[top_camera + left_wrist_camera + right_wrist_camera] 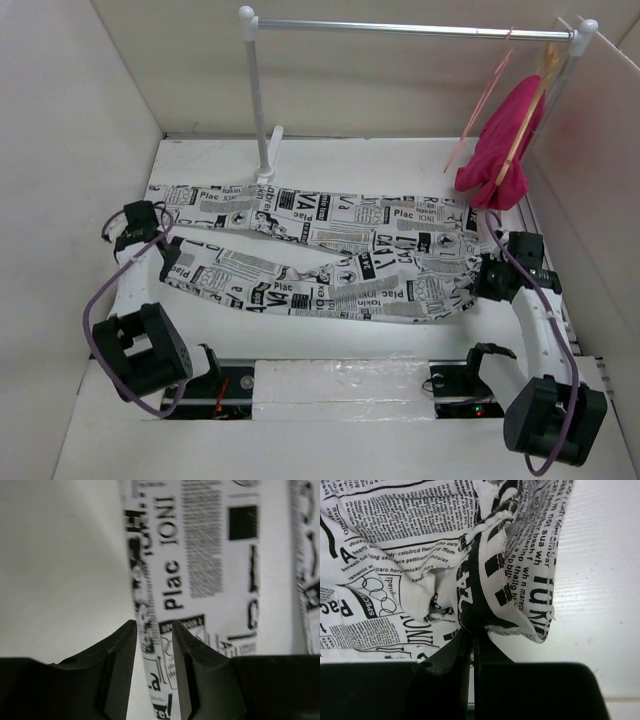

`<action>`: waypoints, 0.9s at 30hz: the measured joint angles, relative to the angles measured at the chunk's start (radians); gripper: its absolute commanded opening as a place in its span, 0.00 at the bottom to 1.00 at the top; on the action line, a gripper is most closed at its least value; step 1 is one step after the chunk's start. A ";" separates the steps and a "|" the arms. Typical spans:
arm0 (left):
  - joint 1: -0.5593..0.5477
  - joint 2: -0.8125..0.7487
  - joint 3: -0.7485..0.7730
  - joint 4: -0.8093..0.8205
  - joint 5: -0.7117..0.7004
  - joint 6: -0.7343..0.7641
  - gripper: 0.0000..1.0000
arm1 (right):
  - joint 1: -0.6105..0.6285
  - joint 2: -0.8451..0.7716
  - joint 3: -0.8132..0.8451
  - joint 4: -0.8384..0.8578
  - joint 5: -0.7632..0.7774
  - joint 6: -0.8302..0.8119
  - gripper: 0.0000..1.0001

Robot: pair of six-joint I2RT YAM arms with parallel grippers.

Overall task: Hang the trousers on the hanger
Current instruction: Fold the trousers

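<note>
The newspaper-print trousers (330, 250) lie spread across the white table (350, 165), both legs running left to right. My left gripper (168, 258) is at their left end. In the left wrist view its jaws (154, 625) stand slightly apart, with the hem edge of the trousers (210, 555) lying between them and not pinched. My right gripper (478, 285) is at their right end, and it (472, 632) is shut on a bunched fold of the trousers (395, 530). The thin salmon-pink wire hanger (485, 95) hangs from the rail at the back right.
A metal clothes rail (400, 28) stands on a white post (258, 100) at the back. A magenta garment (500, 150) hangs on a pale wooden hanger (530, 110) beside the wire hanger. White walls close in on the left, back and right.
</note>
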 measured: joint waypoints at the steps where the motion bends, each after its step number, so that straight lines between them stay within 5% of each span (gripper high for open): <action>1: 0.045 0.022 0.000 -0.003 -0.005 -0.003 0.35 | -0.017 0.011 0.000 0.008 -0.025 -0.031 0.00; 8: 0.309 0.256 0.005 0.009 0.035 0.004 0.42 | -0.076 0.086 0.000 0.059 -0.151 -0.151 0.00; 18: 0.262 0.332 0.024 0.111 0.095 0.045 0.45 | -0.051 0.086 -0.026 0.123 -0.231 -0.186 0.00; 19: 0.262 0.340 0.032 0.118 0.101 0.051 0.39 | -0.051 0.084 -0.031 0.125 -0.234 -0.187 0.00; 22: 0.263 0.362 0.045 0.153 0.126 0.065 0.00 | -0.051 0.067 -0.043 0.124 -0.234 -0.189 0.00; 27: 0.265 0.381 0.058 0.195 0.192 0.090 0.00 | -0.051 0.020 -0.043 0.109 -0.233 -0.188 0.00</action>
